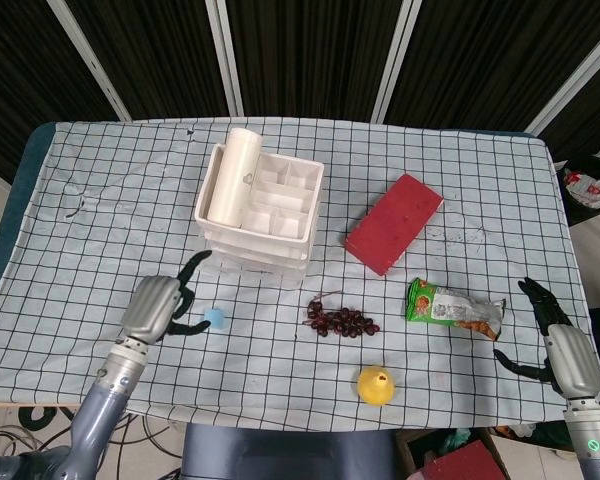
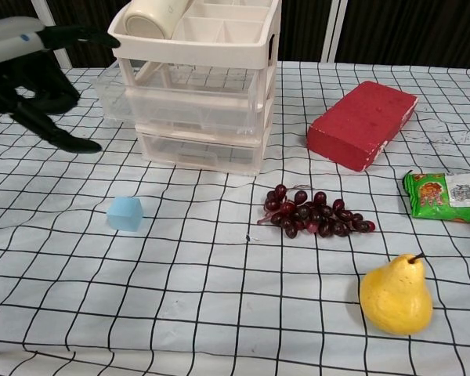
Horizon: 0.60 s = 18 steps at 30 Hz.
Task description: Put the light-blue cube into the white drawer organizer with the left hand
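The light-blue cube [image 1: 216, 318] [image 2: 125, 213] lies on the checked cloth in front of the white drawer organizer [image 1: 260, 205] [image 2: 211, 94]. The organizer's upper clear drawer [image 2: 116, 88] stands pulled out partway toward the front. My left hand [image 1: 155, 305] [image 2: 31, 78] hovers left of the cube and apart from it, its fingers spread and holding nothing. My right hand [image 1: 560, 340] hovers over the table's right front edge, fingers spread and empty; only the head view shows it.
A white cylinder [image 1: 230, 175] [image 2: 153, 17] lies in the organizer's top tray. Right of the organizer are a red brick [image 1: 393, 222] [image 2: 362, 123], dark grapes [image 1: 342, 322] [image 2: 313, 211], a green snack bag [image 1: 453, 309] [image 2: 446, 196] and a yellow pear [image 1: 376, 384] [image 2: 395, 296].
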{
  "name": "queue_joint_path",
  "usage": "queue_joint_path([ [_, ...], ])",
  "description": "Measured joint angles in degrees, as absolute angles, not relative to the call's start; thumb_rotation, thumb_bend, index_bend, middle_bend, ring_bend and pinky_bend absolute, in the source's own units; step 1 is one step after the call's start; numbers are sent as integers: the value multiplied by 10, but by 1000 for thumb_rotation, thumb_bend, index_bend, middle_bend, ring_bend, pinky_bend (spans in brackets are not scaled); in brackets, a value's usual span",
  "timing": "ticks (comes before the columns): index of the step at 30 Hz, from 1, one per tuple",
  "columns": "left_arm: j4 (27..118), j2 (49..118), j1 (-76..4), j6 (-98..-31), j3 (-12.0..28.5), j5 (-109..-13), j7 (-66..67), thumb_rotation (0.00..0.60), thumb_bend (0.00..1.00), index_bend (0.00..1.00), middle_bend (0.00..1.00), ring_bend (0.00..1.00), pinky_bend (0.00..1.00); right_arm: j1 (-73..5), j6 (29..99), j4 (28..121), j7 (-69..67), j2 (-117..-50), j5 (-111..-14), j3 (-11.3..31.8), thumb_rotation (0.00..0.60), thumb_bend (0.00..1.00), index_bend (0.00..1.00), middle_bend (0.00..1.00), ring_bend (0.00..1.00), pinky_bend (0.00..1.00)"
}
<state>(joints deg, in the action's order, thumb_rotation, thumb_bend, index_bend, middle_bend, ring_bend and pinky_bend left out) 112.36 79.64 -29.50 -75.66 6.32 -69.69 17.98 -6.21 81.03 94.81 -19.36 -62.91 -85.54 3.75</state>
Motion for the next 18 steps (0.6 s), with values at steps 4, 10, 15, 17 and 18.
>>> queue_joint_path([
  [4,1121,759,-248,-808,36,-741,155,600,131,114,934,892,728,-62,810,948,-193,-629,-856,37,600,152,0,0,0,154],
  [10,1107,726,-211,-819,21,-715,125,600,160,163,934,892,728,-62,811,949,-191,-630,-858,36,600,153,0,0,0,154],
  [15,1099,723,-206,-793,30,-645,125,600,173,254,939,894,732,-62,811,949,-190,-630,-858,36,600,152,0,0,0,154],
  [17,1095,726,-209,-777,36,-617,131,600,178,265,941,895,733,-62,811,949,-190,-630,-858,36,600,152,0,0,0,154],
  [18,1090,731,-214,-765,41,-597,138,600,180,266,941,895,733,-62,811,949,-190,-630,-857,37,600,153,0,0,0,154],
])
